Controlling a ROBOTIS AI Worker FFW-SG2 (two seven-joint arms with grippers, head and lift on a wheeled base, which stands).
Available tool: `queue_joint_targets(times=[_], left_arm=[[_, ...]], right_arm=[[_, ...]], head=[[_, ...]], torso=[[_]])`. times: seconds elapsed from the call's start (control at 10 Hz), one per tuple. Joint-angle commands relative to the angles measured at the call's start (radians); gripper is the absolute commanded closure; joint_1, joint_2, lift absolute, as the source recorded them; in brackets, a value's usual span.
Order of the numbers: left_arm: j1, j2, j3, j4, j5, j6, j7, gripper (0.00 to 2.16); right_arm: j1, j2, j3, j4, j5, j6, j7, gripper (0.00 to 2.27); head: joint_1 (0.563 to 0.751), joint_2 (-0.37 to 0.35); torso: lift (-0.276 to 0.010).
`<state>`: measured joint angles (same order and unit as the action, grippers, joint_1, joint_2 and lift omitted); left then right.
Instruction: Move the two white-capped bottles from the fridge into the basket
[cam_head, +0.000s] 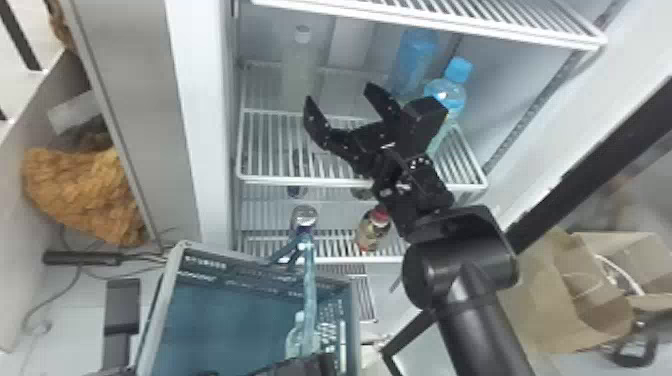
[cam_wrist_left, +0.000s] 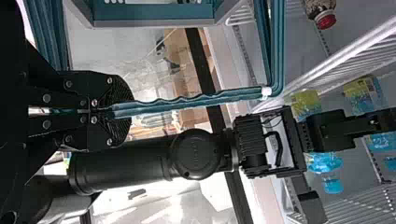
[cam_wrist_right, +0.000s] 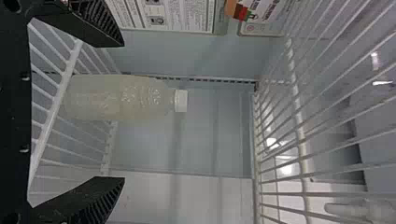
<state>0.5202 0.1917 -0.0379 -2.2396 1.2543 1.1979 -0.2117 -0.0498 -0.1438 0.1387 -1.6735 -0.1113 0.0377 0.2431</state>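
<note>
On the wire shelf (cam_head: 280, 179), the white-capped bottle (cam_head: 299, 70) stands upright, ahead and slightly left of the nearer right claw (cam_head: 339, 93), its fingers apart; the left claw (cam_wrist_left: 126, 109) clamps the basket handle (cam_wrist_left: 196, 101).

The left gripper (cam_head: 306, 366) has its flat black fingers (cam_wrist_left: 119, 91) closed around the wavy teal plastic handle (cam_wrist_left: 187, 103) of the teal-and-grey basket (cam_wrist_left: 154, 22). Beside that handle runs the jointed black right arm (cam_wrist_left: 196, 154); farther from the tool are blue-capped clear bottles (cam_wrist_left: 322, 162) and a white wire shelf (cam_wrist_left: 348, 55).
</note>
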Motion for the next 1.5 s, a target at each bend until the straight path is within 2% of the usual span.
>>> queue_joint_targets(times=[0.0,0.5,0.9,1.4], left_arm=[[0.000,0.002,0.000,0.000,0.004,0.010,0.000,1.19],[-0.002,0.003,-0.012,0.007,0.010,0.014,0.002,1.19],[-0.012,0.000,-0.020,0.017,0.010,0.014,0.002,1.19],[-0.029,0.000,-0.032,0.029,0.012,0.014,0.002,1.19]], right_arm=[[-0.041,0.000,0.017,0.047,-0.002,0.006,0.007,0.01],[-0.179,0.000,0.069,0.207,0.004,-0.013,-0.001,0.02],[-0.296,-0.008,0.160,0.369,-0.030,-0.033,-0.013,0.03],[-0.370,-0.011,0.194,0.482,-0.076,-0.082,-0.031,0.11]], head=[[0.695,-0.234],[0.695,-0.207],[0.695,-0.181],[0.695,-0.168]], torso=[[0.000],[0.000],[0.000],[0.000]])
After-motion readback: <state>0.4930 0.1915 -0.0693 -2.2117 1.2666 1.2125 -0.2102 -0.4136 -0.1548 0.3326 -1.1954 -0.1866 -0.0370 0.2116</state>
